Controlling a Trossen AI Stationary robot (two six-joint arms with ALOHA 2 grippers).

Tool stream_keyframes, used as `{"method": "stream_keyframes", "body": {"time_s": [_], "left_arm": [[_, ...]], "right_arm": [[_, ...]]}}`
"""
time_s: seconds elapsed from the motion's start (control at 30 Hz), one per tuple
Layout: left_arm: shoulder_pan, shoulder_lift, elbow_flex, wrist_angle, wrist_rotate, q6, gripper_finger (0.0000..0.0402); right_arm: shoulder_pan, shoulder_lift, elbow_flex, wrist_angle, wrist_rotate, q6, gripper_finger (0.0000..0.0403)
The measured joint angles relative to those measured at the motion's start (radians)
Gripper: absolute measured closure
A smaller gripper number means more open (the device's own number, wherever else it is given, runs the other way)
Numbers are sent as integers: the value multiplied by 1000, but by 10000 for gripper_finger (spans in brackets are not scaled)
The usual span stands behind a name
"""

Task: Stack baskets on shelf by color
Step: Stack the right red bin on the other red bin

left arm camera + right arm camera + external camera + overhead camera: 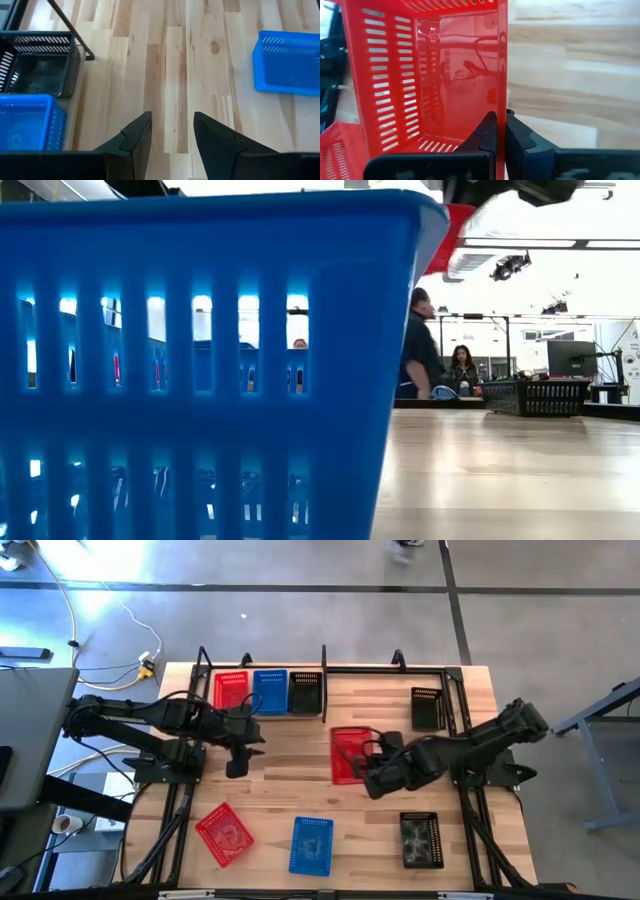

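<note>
A red basket (348,752) hangs over the middle of the table with my right gripper (372,766) shut on it; the low view shows a piece of it high up (455,230). On the shelf (330,668) at the far edge stand a red (231,690), a blue (270,690) and a black basket (305,692) side by side. My left gripper (172,135) is open over bare wood just in front of them (238,755), with nothing between its fingers. My right gripper pinches one side wall of the red basket (502,102), the wall toward the table's right. One finger (487,132) is inside the basket and one outside. The fingers come slanting down from the right. The basket is lifted clear of the table and tilted.
On the table's near part lie a red (224,833), a blue (311,845) and a black basket (421,838). Another black one (427,707) stands at the far right. In the low view the near blue basket (200,380) blocks the left half; people show in the room behind.
</note>
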Motion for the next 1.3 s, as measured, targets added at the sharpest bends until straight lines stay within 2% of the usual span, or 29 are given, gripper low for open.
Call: {"method": "stream_keyframes", "body": {"time_s": [0.27,0.5,0.73,0.9,1.13,1.3], "left_arm": [[-70,0,0,-1,-49,-50,265],[-142,0,0,-1,-76,-104,265],[-217,1,0,24,-103,-136,265],[-260,9,0,121,-110,-132,265],[-289,53,0,267,-157,-24,265],[-293,119,0,312,-203,29,265]], "right_arm": [[-67,154,215,-9,12,-194,403],[-114,252,337,-8,12,-286,403],[-140,306,349,82,29,-304,403],[-156,350,350,171,38,-324,403],[-178,383,350,225,20,-331,403],[-193,383,350,228,17,-331,403]]}}
